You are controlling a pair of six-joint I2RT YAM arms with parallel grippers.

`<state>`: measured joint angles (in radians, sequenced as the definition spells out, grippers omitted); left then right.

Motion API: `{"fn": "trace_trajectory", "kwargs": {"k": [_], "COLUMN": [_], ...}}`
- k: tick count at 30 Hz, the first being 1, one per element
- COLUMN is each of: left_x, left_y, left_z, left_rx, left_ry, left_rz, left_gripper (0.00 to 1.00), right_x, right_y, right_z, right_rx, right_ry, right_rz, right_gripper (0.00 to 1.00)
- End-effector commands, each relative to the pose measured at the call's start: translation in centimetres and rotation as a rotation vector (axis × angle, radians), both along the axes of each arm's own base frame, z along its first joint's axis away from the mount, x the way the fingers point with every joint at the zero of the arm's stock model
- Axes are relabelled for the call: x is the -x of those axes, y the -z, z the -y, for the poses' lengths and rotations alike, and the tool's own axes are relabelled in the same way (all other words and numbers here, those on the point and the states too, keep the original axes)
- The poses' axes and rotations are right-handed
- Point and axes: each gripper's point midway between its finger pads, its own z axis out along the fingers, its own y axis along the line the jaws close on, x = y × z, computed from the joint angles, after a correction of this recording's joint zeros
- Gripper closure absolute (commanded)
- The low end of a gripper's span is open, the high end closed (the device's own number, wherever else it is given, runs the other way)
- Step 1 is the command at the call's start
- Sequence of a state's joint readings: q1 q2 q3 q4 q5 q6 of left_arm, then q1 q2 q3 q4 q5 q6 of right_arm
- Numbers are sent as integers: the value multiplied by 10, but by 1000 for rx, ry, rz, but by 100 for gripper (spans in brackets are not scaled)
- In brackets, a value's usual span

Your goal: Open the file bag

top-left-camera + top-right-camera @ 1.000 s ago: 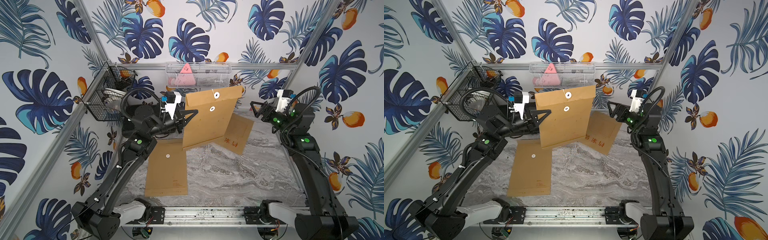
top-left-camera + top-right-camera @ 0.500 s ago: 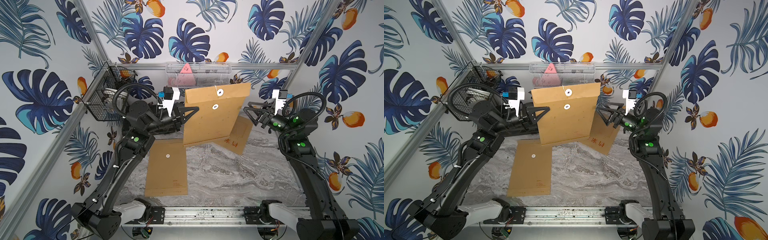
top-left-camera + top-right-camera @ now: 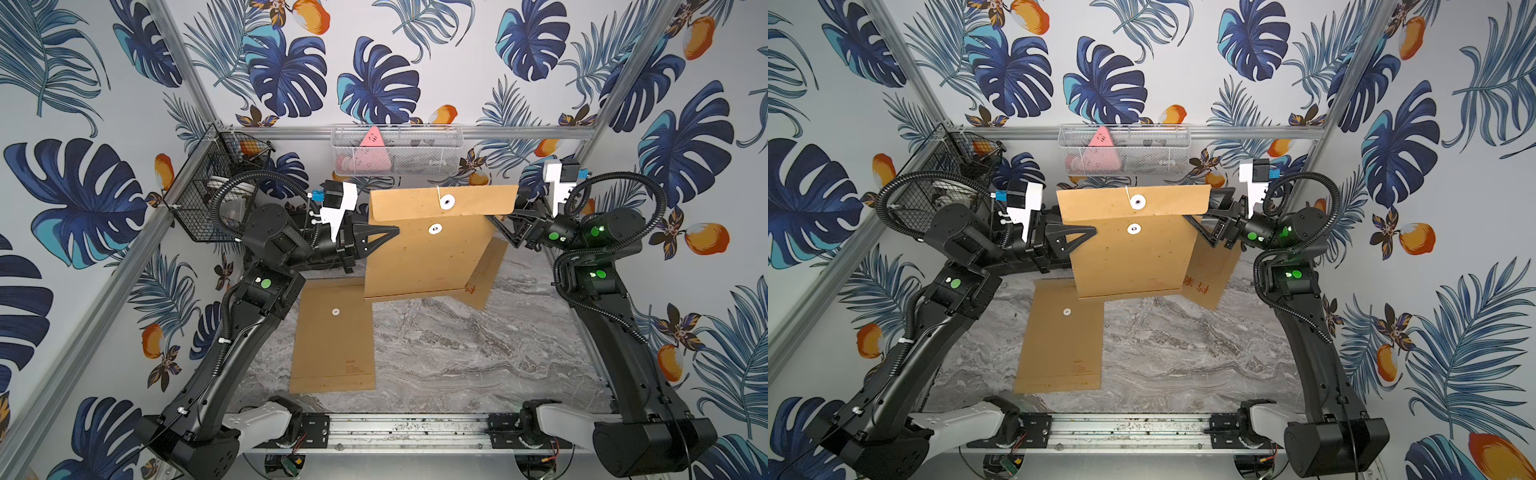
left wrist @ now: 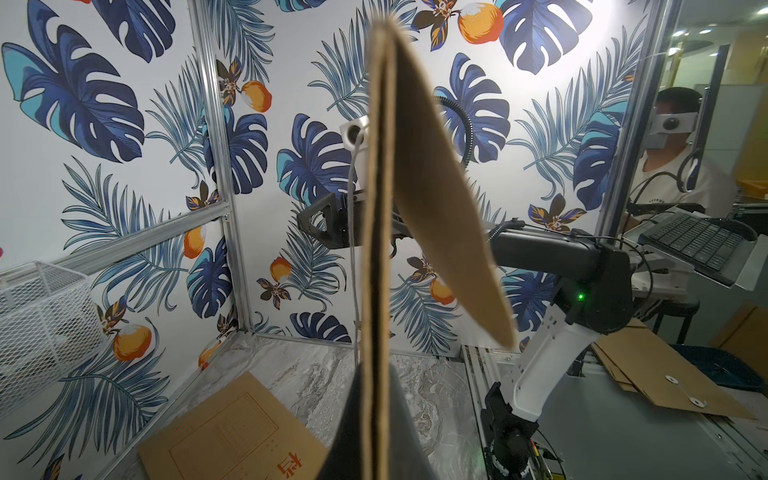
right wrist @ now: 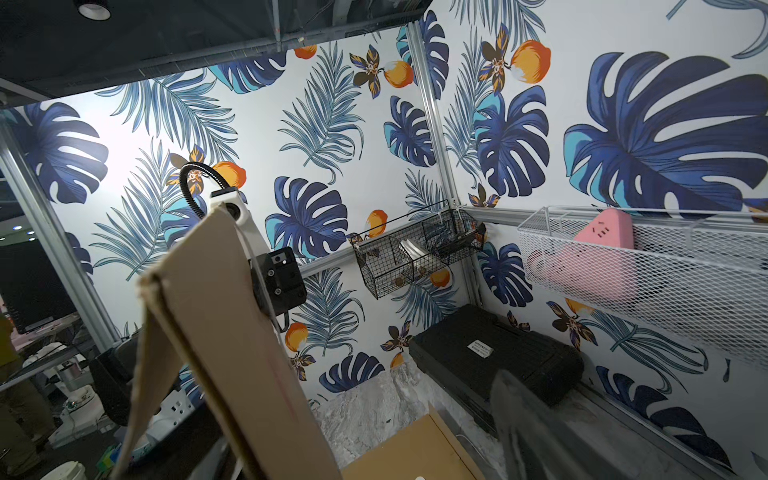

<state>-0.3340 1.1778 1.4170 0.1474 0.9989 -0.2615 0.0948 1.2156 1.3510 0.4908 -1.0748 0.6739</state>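
- File bag (image 3: 424, 257) hangs upright in the air above the table (image 3: 478, 353), its flap (image 3: 478, 201) lifted off the body.
- Left gripper (image 3: 386, 235) is clenched on the bag's left edge.
- Right gripper (image 3: 508, 216) is released, jaws wide at the flap's right end.
- 2 envelopes (image 3: 332, 345) lie flat on the table.
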Motion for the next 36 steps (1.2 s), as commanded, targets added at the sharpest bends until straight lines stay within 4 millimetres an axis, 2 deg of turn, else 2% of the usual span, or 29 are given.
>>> {"fn": "trace_trajectory", "kwargs": {"k": [1, 7, 18, 24, 33, 36], "left_x": [4, -1, -4, -8, -13, -19], "left_y": [0, 13, 21, 26, 26, 28], "left_z": [0, 3, 6, 6, 5, 2], "left_rx": [-16, -70, -83, -86, -77, -74], "left_ry": [10, 23, 36, 27, -8, -48], "left_rz": [31, -5, -30, -46, -64, -75], "left_gripper": [100, 100, 100, 100, 100, 100], "right_x": [17, 17, 26, 32, 36, 36], "right_y": [-16, -12, -16, -18, -20, -18], "right_z": [-4, -8, -16, -18, -20, -20], "right_rx": [10, 71, 85, 82, 77, 82], "right_ry": [-59, -81, -165, -191, -212, -211], "right_rz": [77, 95, 115, 128, 129, 125], "right_gripper": [11, 24, 55, 64, 98, 100]}}
